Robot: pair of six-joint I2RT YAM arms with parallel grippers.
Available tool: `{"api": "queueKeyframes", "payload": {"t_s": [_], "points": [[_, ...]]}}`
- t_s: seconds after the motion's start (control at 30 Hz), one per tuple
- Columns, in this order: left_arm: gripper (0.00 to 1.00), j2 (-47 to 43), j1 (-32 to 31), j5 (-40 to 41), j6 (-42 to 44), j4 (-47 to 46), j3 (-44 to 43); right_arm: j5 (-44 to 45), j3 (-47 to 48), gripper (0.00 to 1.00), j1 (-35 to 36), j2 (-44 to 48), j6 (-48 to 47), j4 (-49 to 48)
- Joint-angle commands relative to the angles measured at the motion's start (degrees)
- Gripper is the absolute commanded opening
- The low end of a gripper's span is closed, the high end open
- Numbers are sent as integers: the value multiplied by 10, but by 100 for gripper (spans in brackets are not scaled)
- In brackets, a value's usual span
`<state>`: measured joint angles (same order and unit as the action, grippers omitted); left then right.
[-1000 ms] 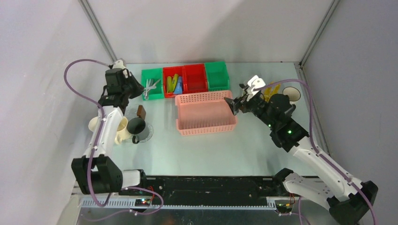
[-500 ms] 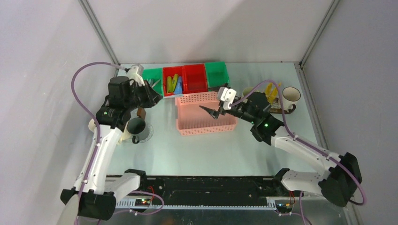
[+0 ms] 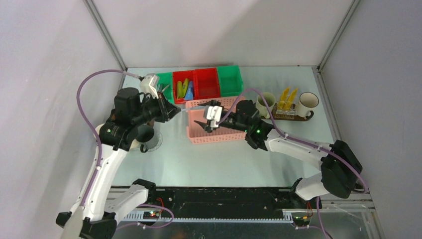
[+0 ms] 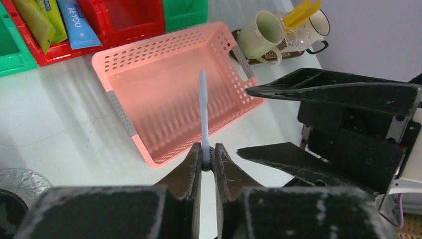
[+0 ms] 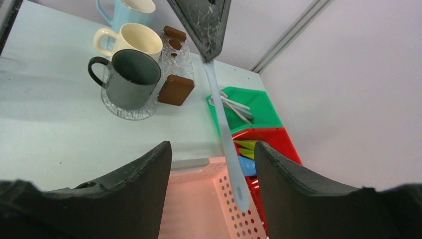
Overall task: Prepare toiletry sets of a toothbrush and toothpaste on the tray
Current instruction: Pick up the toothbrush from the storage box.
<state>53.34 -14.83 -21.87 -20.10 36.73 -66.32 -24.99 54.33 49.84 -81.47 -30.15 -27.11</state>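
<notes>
A brush point(image 4: 203, 107) is clamped at its lower end between the closed fingers of the left hand point(image 4: 206, 158). It is held out, tip forward, over the left part of the pink basket point(image 4: 164, 94). The right hand point(image 5: 214, 169) is set facing it with its fingers apart, one on each side of the brush. No contact between these fingers and the brush is seen in the right wrist view. Both hands are held above the table point(image 3: 224, 159).

The tray point(image 3: 298, 118) lies at the far right, well apart from both hands. A cream mug point(image 3: 264, 103) is seen at its left end and a white mug point(image 3: 308, 101) at its right end, with yellow tubes point(image 3: 287, 96) upright between them. A dark mug point(image 3: 144, 133) is set on a clear disc point(image 3: 155, 142) at the left, beside the left arm. Red and green bins point(image 3: 206, 82) are lined up beyond the basket, and tubes lie in one red bin.
</notes>
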Motion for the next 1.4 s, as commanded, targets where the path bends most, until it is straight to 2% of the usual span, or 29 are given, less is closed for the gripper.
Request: {"api": "queueKeyframes", "payload": {"t_s": [0.0,0.2,0.67,0.9,1.07,1.13,1.17,1.23,1.3,1.33,1.37], "points": [[0,-15,-16,-10,-9,-1,-1,36,50,63,23,-21,-42,-7],[0,-17,-35,-5,-12,-6,1,59,70,56,34,-40,-52,2],[0,-20,-54,4,-11,-12,-1,74,103,34,58,-64,-75,41],[0,-18,-57,14,-1,-6,-3,105,113,29,71,-66,-93,51],[1,-17,-59,13,5,-5,-9,115,120,8,75,-64,-92,56],[8,-20,-59,13,8,-8,-10,115,121,0,75,-60,-95,59],[11,-25,-60,14,11,-12,-10,115,120,0,75,-58,-99,60],[24,-32,-60,18,15,-18,-13,115,120,0,72,-53,-107,70],[48,-41,-59,28,20,-27,-13,111,119,0,66,-45,-112,82],[52,-44,-59,37,23,-30,-13,105,119,0,64,-38,-113,92],[62,-51,-59,43,24,-36,-12,100,119,0,56,-35,-111,104]]}}
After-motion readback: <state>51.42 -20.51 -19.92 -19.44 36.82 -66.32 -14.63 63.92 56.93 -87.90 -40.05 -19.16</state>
